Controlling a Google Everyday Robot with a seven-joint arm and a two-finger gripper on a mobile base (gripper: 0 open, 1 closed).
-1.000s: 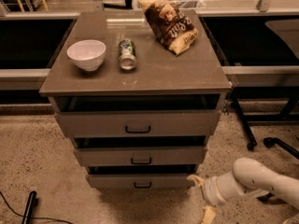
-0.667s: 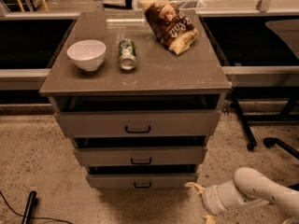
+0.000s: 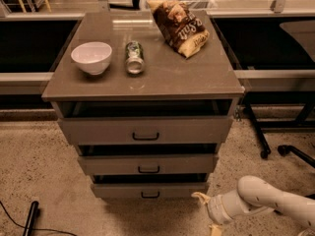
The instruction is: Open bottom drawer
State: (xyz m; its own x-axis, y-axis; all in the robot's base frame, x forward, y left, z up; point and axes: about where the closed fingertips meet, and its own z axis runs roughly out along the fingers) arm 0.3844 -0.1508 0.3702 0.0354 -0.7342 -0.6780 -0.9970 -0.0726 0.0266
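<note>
The bottom drawer (image 3: 123,190) is seen at the lower centre of the frame, lowest of three in the desk (image 3: 197,82), its black handle (image 3: 150,194) untouched. The tool (image 3: 206,213) is held at the lower right, just beside the drawer's right end, its fingers spread apart with nothing clamped between them.

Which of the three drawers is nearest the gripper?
The bottom drawer, the slimmest front, lowest in the stack; the gripper hovers open just right of it, near the floor.
</note>
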